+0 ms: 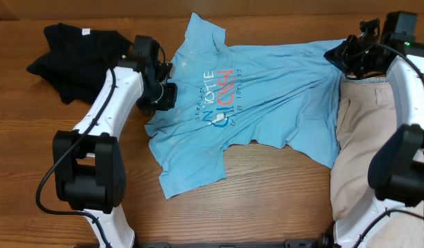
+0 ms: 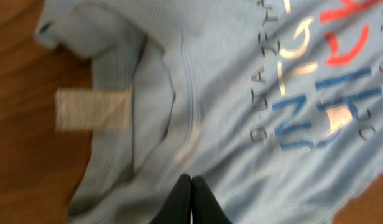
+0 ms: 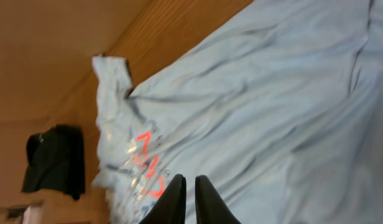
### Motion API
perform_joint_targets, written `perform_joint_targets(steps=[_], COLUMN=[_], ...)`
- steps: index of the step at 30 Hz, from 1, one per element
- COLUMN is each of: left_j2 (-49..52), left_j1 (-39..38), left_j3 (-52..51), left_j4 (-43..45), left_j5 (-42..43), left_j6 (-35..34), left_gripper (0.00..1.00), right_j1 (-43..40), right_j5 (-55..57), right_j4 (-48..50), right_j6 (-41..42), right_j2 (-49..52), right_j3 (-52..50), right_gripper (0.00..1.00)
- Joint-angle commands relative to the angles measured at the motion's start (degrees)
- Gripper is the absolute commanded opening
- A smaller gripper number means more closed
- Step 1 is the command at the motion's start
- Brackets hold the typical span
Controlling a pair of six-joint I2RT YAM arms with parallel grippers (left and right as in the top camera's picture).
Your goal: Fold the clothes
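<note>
A crumpled black garment [image 1: 71,55] sits at the far left corner of the wooden table [image 1: 267,200], clear of the shirt, with the left arm reaching up between the two. On the right lie the beige shorts [image 1: 367,145], partly under the right arm, and the shirt's hem end meets their edge.

The light blue T-shirt [image 1: 267,103] is spread in the middle, rumpled. Its long axis runs across the table: neck to the left, hem to the right, one sleeve towards the far edge and one towards the near edge. The lettering [image 1: 222,96] faces up.

The left gripper [image 1: 165,93] is at the neck end near the collar label [image 2: 92,110], fingers pressed together; I cannot tell whether cloth is nipped between them. The right gripper [image 1: 346,55] is at the far right corner of the shirt, its fingers a sliver apart
</note>
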Motion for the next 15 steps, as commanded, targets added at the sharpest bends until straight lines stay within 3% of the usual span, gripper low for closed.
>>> perform_joint_targets(steps=[1, 7, 15], left_j2=[0.0, 0.0, 0.1], left_j1=[0.1, 0.1, 3.1], left_j3=[-6.9, -17.8, -25.4], left_j4=[7.8, 23.5, 36.0], left_j5=[2.7, 1.8, -17.9], left_j6=[0.8, -0.7, -11.6], left_gripper=[0.05, 0.04, 0.05], right_j1=[2.2, 8.6, 16.6], right_j5=[-1.0, 7.0, 18.6], right_j4=[-5.7, -17.2, -22.4], right_j6=[-1.7, -6.0, -6.4], right_j2=[-2.7, -2.6, -2.6], right_j3=[1.4, 0.5, -0.1], right_gripper=[0.09, 0.09, 0.1])
